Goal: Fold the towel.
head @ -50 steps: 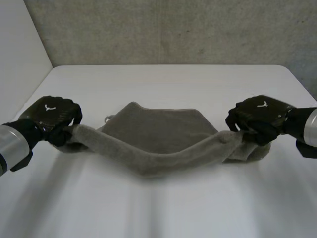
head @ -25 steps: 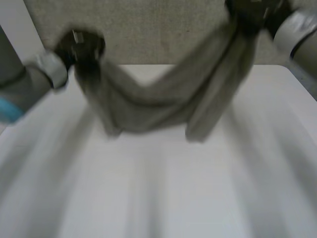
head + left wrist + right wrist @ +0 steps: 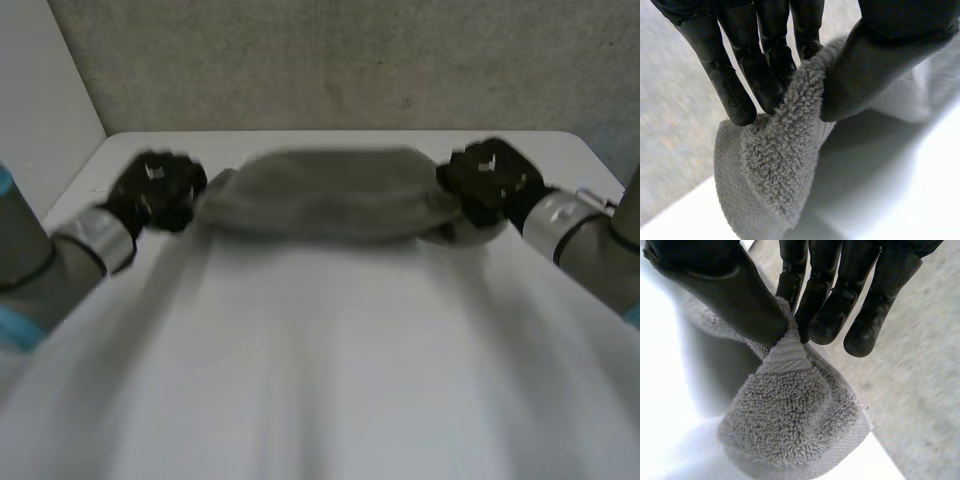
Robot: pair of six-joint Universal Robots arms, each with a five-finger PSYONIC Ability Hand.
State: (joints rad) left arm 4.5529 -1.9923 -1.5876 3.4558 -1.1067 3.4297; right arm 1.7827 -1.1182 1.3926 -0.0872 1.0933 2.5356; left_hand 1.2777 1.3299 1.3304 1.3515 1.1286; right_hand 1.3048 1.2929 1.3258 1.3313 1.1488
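Looking down from the head camera, the towel (image 3: 330, 195) is stretching, bunched up, along the far edge of the table (image 3: 320, 380), between the left hand (image 3: 155, 190) near the far left corner and the right hand (image 3: 490, 180) near the far right one. Left wrist cam: fingers (image 3: 740, 75) and thumb are pinching one towel end. Right wrist cam: same deal, thumb and fingers (image 3: 840, 300) are gripping the other end.

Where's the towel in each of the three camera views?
Head view: towel between left robot hand and right robot hand, near the table's far edge.
Left wrist view: towel pinched between that hand's thumb and fingers.
Right wrist view: towel pinched the same way.
Shared landmark: the white table.
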